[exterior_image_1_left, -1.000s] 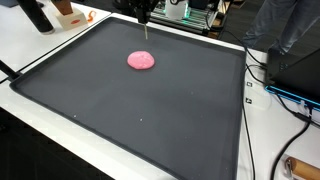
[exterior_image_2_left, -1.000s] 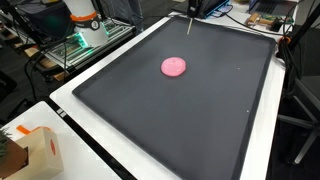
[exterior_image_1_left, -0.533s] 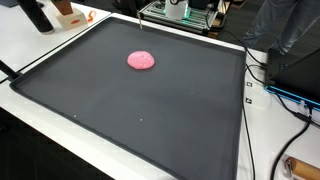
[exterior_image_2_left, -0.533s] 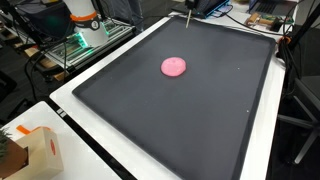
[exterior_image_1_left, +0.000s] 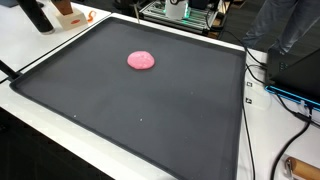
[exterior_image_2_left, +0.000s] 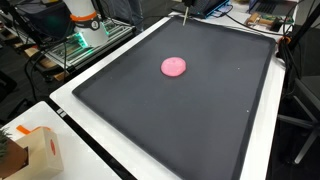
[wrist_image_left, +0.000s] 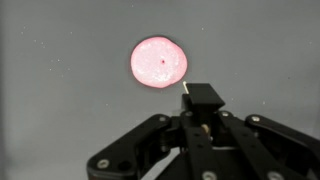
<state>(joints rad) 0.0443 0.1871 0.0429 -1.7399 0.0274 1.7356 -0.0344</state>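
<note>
The gripper (wrist_image_left: 204, 108) has lifted clear above the pink disc (wrist_image_left: 158, 62), apparently clenched on a stylus (wrist_image_left: 187, 90). The pink disc lies free on the tray (exterior_image_1_left: 190, 110).

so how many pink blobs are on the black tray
1. The pink blob lies on the black tray, toward its far end in both exterior views, just past the fingers in the wrist view. None looks hidden.

No text, label, brand, number or sign is legible to me in any view. Cardboard box (exterior_image_2_left: 38, 152), near left in an exterior view: any printing on it is too small to read. My claw (wrist_image_left: 200, 100), wrist view: no readable marking.
</note>
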